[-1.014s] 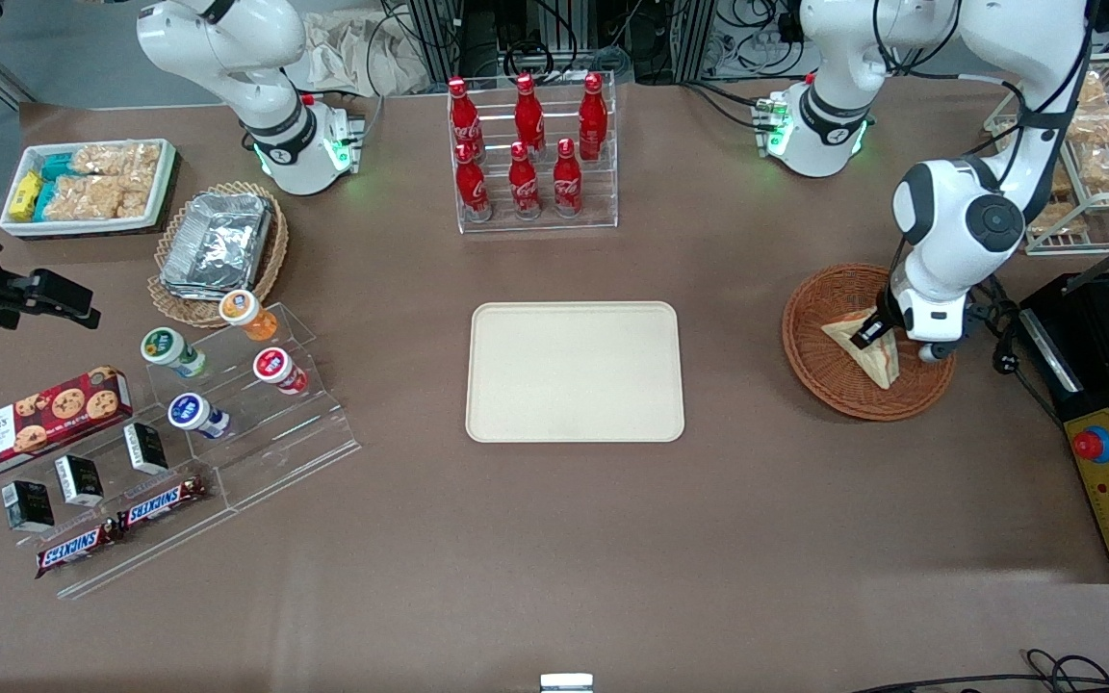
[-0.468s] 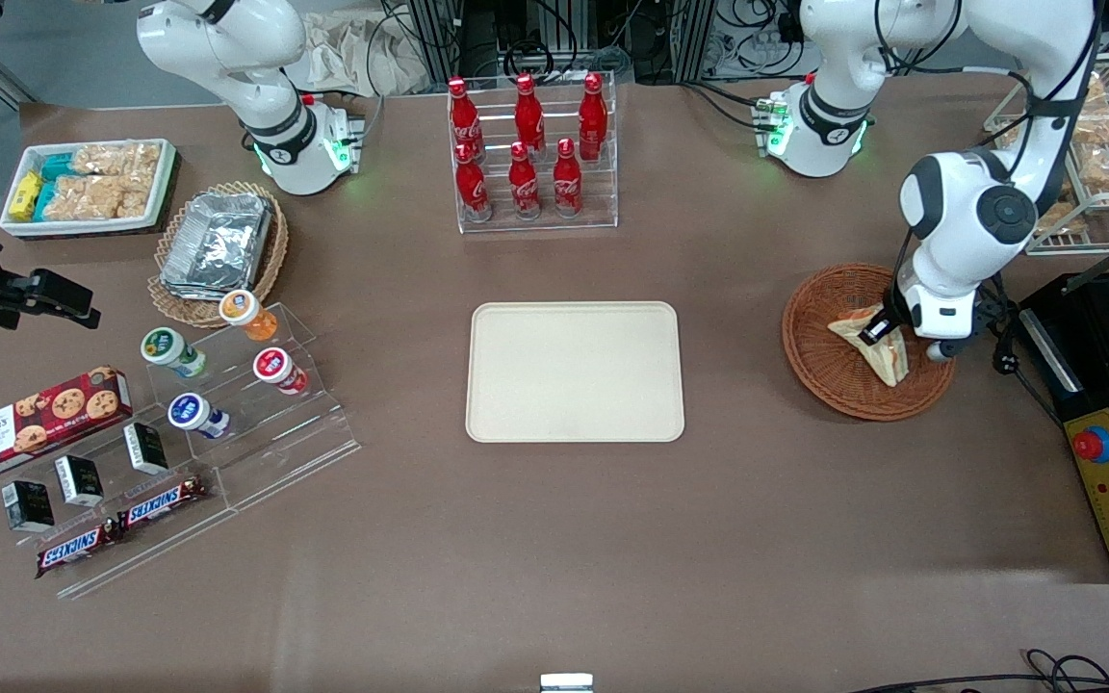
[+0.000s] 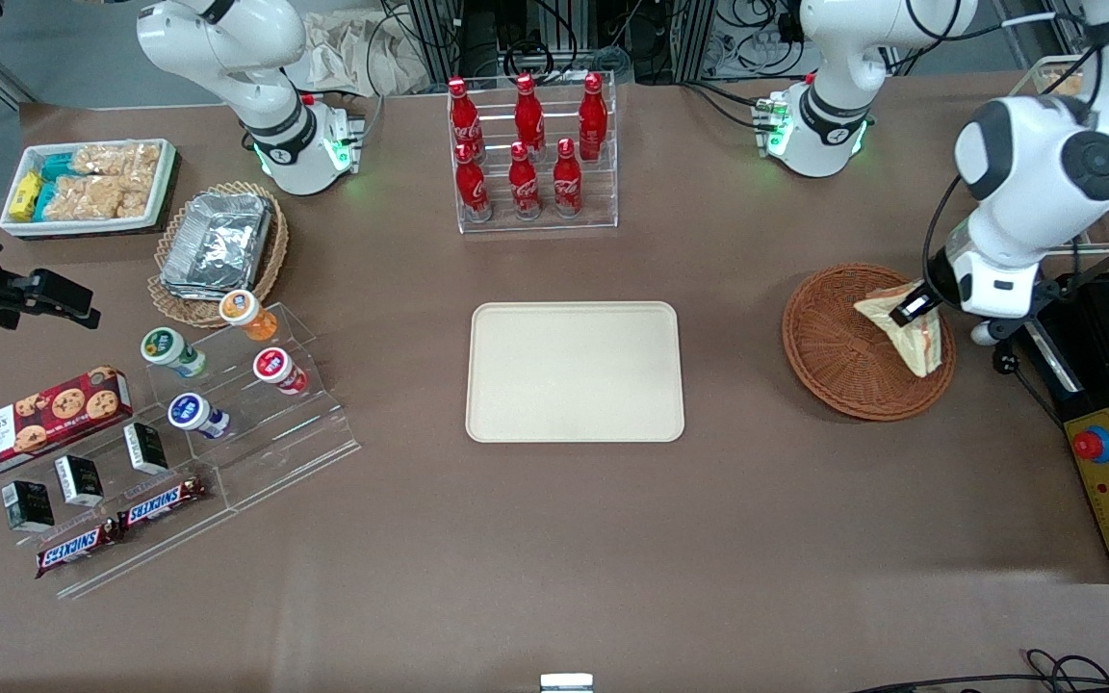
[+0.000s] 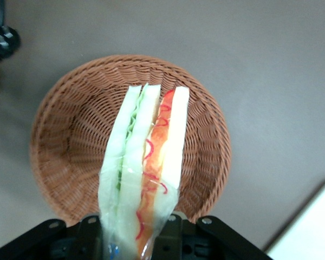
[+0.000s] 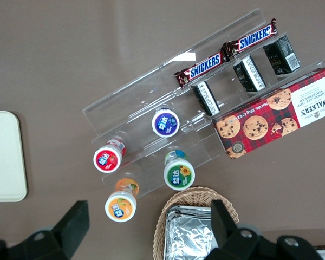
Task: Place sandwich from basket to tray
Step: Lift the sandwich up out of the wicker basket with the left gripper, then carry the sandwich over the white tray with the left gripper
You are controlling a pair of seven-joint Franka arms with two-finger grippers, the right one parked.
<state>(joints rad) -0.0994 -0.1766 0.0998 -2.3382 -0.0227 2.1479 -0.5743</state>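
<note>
My left gripper [image 3: 913,310] is shut on the sandwich [image 3: 913,332], a pale bread wedge with a red-orange and green filling stripe, and holds it lifted above the reddish-brown wicker basket [image 3: 838,361]. In the left wrist view the sandwich [image 4: 146,162] hangs between the gripper [image 4: 134,235] fingers, with the empty basket [image 4: 70,141] below it. The cream-beige tray [image 3: 575,372] lies flat at the table's middle, toward the parked arm from the basket; a corner of it shows in the left wrist view [image 4: 314,233].
A rack of red cola bottles [image 3: 528,149] stands farther from the camera than the tray. A black machine with a red button [image 3: 1108,433] sits beside the basket at the working arm's end. Snack displays [image 3: 169,423] and a tan basket with foil containers [image 3: 218,245] lie toward the parked arm's end.
My left gripper has risen with the sandwich, lifting it out of the basket, and shifted toward the working arm's end of the table.
</note>
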